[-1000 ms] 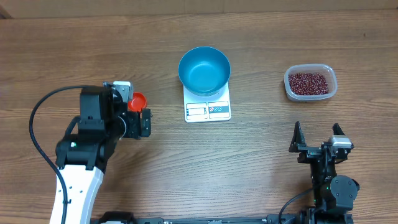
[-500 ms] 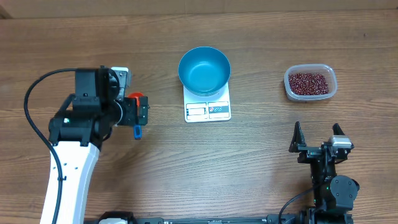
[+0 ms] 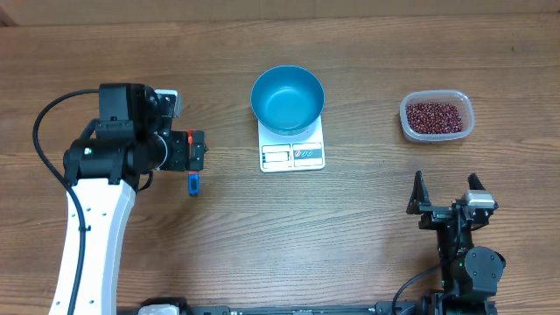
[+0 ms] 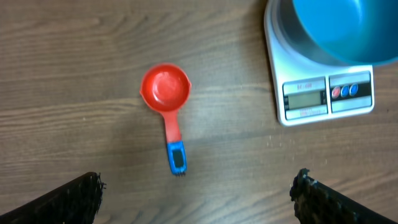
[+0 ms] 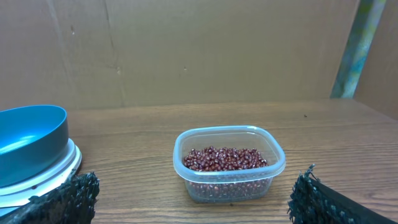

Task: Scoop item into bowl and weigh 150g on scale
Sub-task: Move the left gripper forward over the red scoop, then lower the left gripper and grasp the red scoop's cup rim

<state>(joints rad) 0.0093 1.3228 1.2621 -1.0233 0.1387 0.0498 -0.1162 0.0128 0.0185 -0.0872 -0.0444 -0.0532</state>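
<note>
Left pincer [image 4: 196,186] spread, whole scoop [image 4: 166,93] wrist-view only

The left arm [image 3: 92,249] is a long white shell topped by blocky black joints, with a black cable [image 3: 36,140] looping off its side. The right arm [image 3: 468,262] is all black, with a small green light [image 3: 461,260]. The left claw [image 3: 199,150] and right claw [image 3: 446,194] have black fingers [image 4: 78,200] with rough, nubbly edges.

Bowl [image 3: 287,103] on scale [image 3: 292,156]; scoop [image 4: 165,89] left of it, beans [image 3: 435,115] in tub [image 3: 437,137] right.
</note>
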